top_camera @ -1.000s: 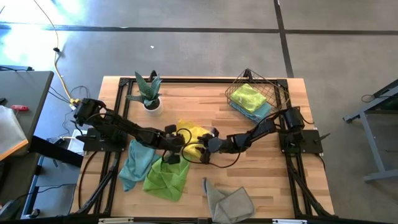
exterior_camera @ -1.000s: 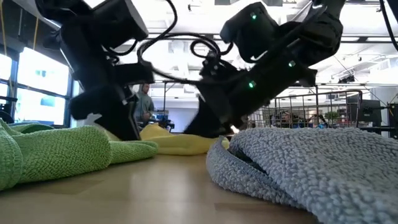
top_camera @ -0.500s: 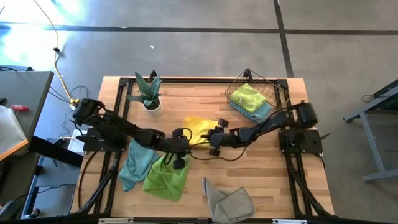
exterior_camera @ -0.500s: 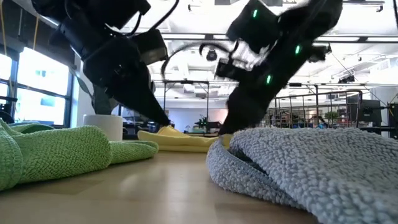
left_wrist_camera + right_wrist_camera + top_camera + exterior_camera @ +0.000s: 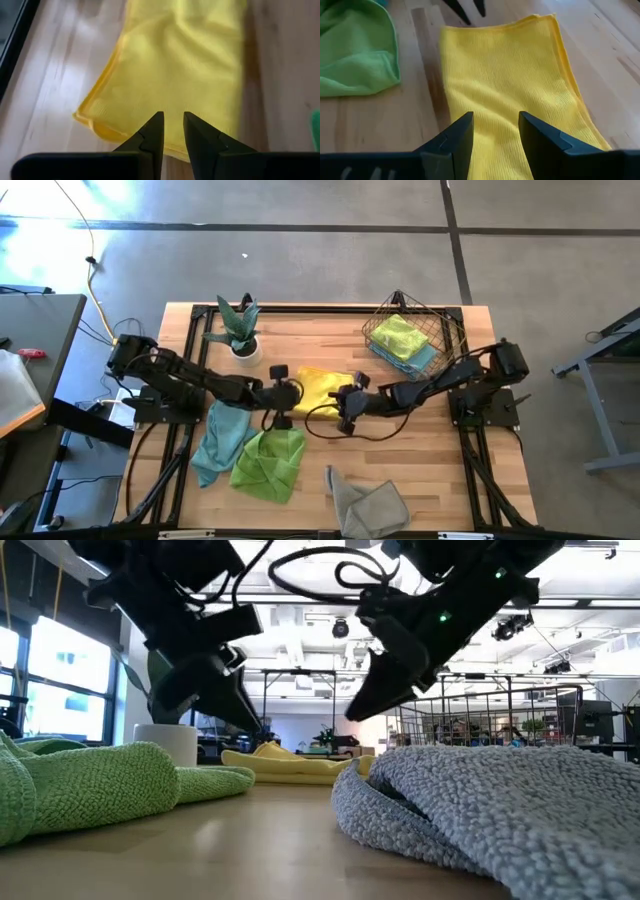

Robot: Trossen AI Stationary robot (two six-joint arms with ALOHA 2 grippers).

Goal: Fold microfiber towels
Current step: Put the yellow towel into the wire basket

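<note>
Yellow towel (image 5: 322, 389) lies flat near the table's (image 5: 420, 470) middle, folded to a strip, likely so both arms can fold it again. Left gripper (image 5: 172, 131) hangs over one end, fingers slightly apart and holding nothing. Right gripper (image 5: 496, 131) hangs over the opposite end, fingers apart and holding nothing. Green towel (image 5: 268, 464) and grey towel (image 5: 368, 502) wait by the front edge.

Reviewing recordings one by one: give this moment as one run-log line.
yellow towel: folded, flat on table | left gripper: open, above its edge, empty | right gripper: open, above opposite side, empty
</note>
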